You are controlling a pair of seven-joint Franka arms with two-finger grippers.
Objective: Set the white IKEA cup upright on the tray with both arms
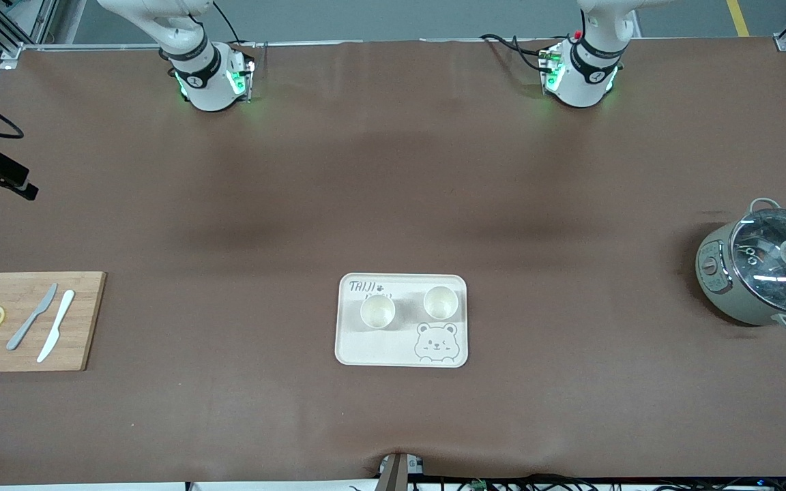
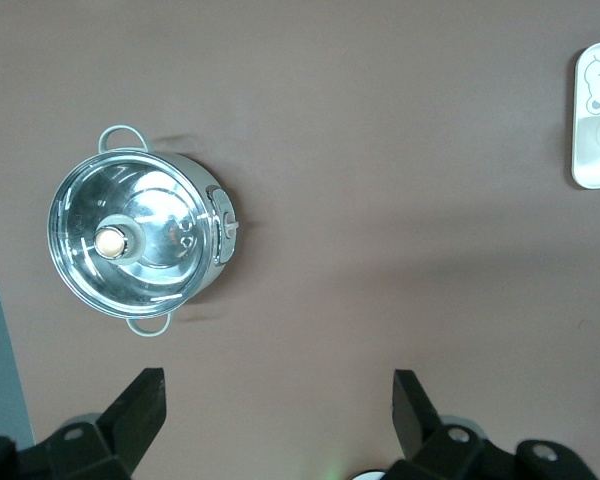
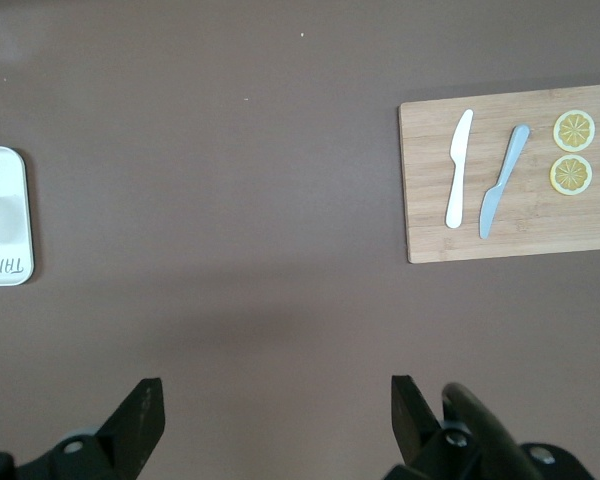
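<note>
The cream tray [image 1: 372, 344] with "TAIJI" lettering and a winking bear lies mid-table, near the front camera. Two white cups stand upright on it, mouths up: one [image 1: 377, 311] toward the right arm's end, one [image 1: 441, 303] toward the left arm's end. Both arms are drawn back high above the table near their bases; their hands are at the edges of the front view. My left gripper [image 2: 278, 400] is open and empty over bare table, with a corner of the tray [image 2: 595, 120] in its view. My right gripper [image 3: 277, 405] is open and empty over bare table; the tray's edge [image 3: 2, 215] shows there.
A grey pot with a glass lid [image 1: 765, 271] stands toward the left arm's end; it also shows in the left wrist view [image 2: 140, 243]. A wooden cutting board [image 1: 24, 320] with two knives and two lemon slices lies toward the right arm's end, also in the right wrist view [image 3: 510, 190].
</note>
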